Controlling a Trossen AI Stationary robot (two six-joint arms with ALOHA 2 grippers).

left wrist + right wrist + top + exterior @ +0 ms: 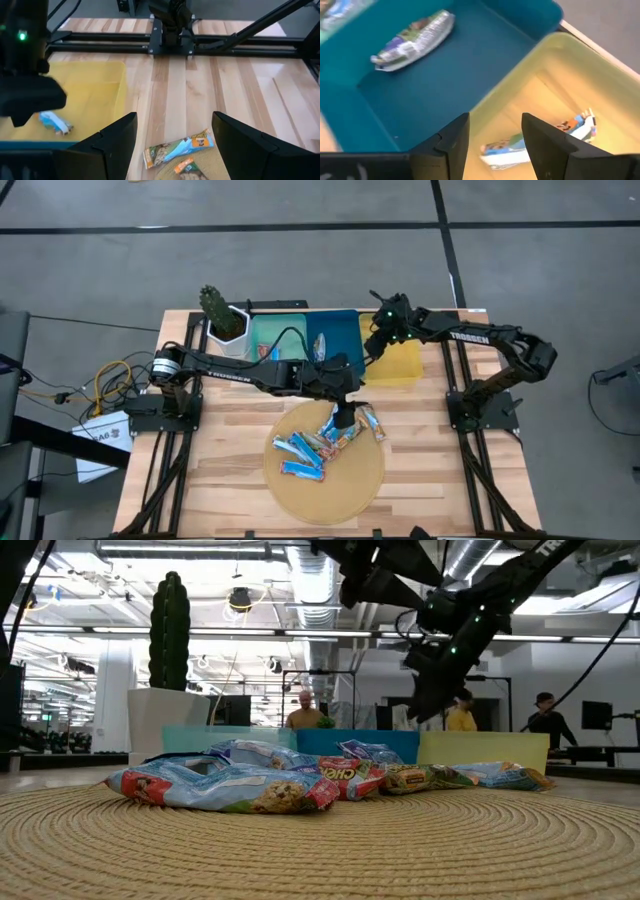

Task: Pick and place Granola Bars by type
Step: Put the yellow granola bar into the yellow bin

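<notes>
While most Granola Bars (325, 442) are lying heaped on the round woven mat (350, 490) near the table's front edge, the left gripper (345, 417) is hovering over them, spread and empty. The right gripper (492, 145) is hanging parted and empty over the yellow tray (600, 90), where one bar is lying. The bars are looking light and crinkly, likely slippery; pinching across the middle seems best. "TROSSEN" is showing on both arms.

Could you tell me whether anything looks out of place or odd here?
Nothing stands out: the unsorted granola bars lie in a loose heap on the round woven mat, and the bars already dropped lie inside the yellow, blue and green trays.
</notes>
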